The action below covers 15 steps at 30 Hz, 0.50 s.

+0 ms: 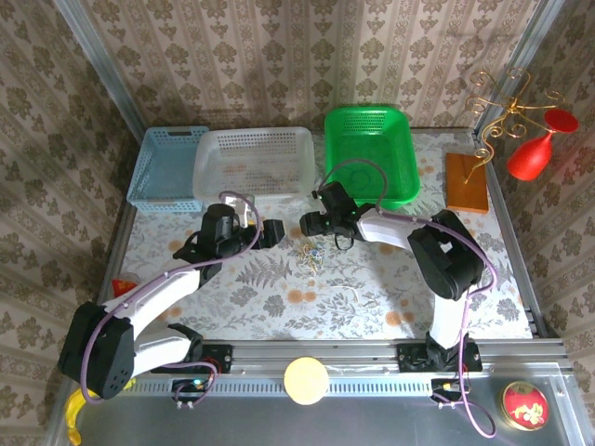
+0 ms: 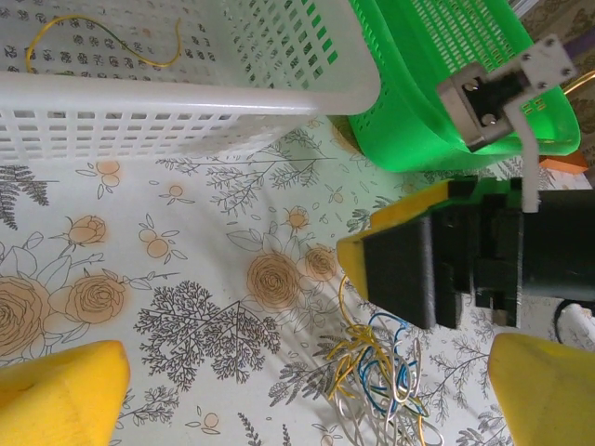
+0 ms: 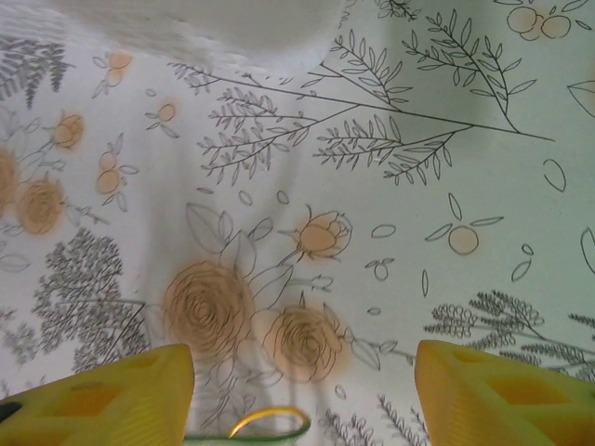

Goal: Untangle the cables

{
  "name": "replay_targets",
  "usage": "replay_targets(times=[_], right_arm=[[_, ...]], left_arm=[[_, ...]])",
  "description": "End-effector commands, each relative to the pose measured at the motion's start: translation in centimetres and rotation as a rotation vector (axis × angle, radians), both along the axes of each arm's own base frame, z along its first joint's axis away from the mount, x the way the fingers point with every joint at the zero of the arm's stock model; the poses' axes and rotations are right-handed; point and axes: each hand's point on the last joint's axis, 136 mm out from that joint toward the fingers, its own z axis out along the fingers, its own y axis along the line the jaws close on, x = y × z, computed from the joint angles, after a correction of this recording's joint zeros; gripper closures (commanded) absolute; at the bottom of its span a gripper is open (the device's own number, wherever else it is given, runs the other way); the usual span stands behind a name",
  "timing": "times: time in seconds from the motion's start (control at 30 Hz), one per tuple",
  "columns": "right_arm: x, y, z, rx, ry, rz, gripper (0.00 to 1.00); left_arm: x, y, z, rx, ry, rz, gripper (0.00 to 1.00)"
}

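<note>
- cables (image 1: pixel 312 253): small tangled clump of thin wires (yellow, blue, white), flat on the table (image 1: pixel 279 302), mid-table, just near the white basket (image 1: pixel 253 158)'s right corner, between the two claws.
- right gripper (image 1: pixel 307 224): just beyond the clump, jaws apart, nothing gripped. In its wrist view a wire loop (image 3: pixel 265 423) sits between the fingers, touching neither.
- left gripper (image 1: pixel 276 232): just left of the clump, jaws as wide as they go, empty.
- yellow strand (image 2: pixel 139 58): lies loose inside the white basket, well apart from the clump.
- Step, my read: singling one wire out of the clump. Most of it is knotted, so there's plenty left.
- Next move calls for: right claw down over that one loop and closing on it alone. The left claw could pin the rest so the clump doesn't lift whole.
- Room: open table near and right of the clump for pulling. The far side is tight, with the white and green basket (image 1: pixel 370 153) walls close. The claws are near each other, so there's a bump risk.
</note>
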Motion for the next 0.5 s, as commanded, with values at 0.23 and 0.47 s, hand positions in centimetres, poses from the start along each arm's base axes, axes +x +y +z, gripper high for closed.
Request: replay_targets(times=[0.23, 0.47], right_arm=[[0.8, 0.5, 1.4, 0.002, -0.037, 0.009, 1.0], [-1.1, 0.7, 6.4, 0.131, -0.068, 0.018, 1.0]], left_arm=[[-0.3, 0.0, -0.6, -0.008, -0.009, -0.025, 0.0], [-1.1, -0.2, -2.8, 0.034, -0.022, -0.091, 0.0]])
